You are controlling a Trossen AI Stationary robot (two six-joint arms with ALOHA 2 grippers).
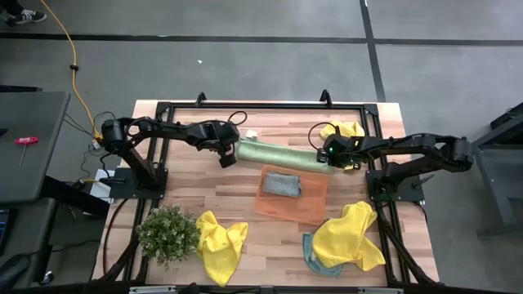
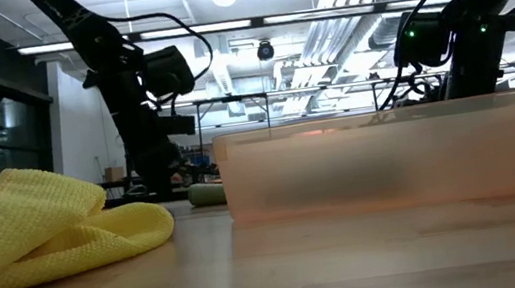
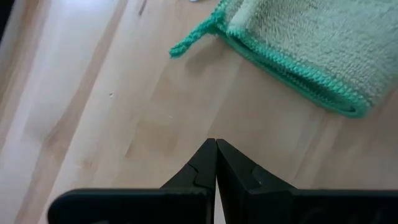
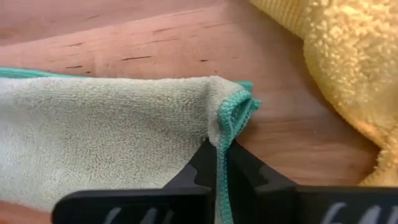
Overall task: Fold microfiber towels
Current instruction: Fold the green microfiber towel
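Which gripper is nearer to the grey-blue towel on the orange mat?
The right gripper, a little nearer. It is shut on the end of the pale green towel, past the grey-blue towel toward the robot's right. The left gripper, shut and holding nothing, is off the green towel's other end.

The wooden table [image 1: 204,184] carries yellow towels [image 1: 222,242], a pale green towel [image 1: 282,153], an orange mat [image 1: 278,204] and a plant [image 1: 167,233].
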